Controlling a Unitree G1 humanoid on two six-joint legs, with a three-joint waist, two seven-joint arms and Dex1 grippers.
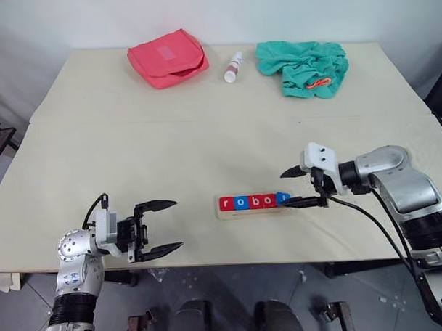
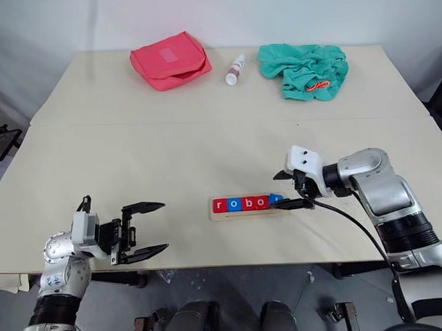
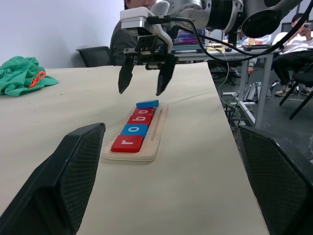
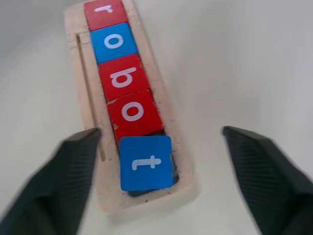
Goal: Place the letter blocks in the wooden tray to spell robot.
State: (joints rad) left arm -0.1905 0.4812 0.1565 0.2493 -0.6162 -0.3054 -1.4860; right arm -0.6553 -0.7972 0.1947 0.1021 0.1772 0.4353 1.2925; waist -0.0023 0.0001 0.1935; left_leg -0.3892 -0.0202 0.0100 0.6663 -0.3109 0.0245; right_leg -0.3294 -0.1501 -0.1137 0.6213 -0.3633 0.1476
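The wooden tray (image 1: pixel 253 213) lies near the table's front edge, right of centre. In it the letter blocks stand in a row: red r (image 1: pixel 225 204), blue o (image 1: pixel 241 202), red b (image 1: pixel 256 201), red o (image 1: pixel 269 200) and blue t (image 1: pixel 282 197). The t block (image 4: pixel 145 162) sits at the tray's right end, slightly raised, with shadow under it. My right gripper (image 1: pixel 288 188) hovers open just over that end, its fingers (image 4: pixel 73 181) on either side of the t and holding nothing. At the front left my left gripper (image 1: pixel 176 225) is open and empty, pointing toward the tray.
Along the far edge lie a pink pouch (image 1: pixel 168 58), a small bottle (image 1: pixel 233 66) and a crumpled green cloth (image 1: pixel 303 67). A seam crosses the table's width. Behind the table in the left wrist view are people (image 3: pixel 298 39) seated at desks.
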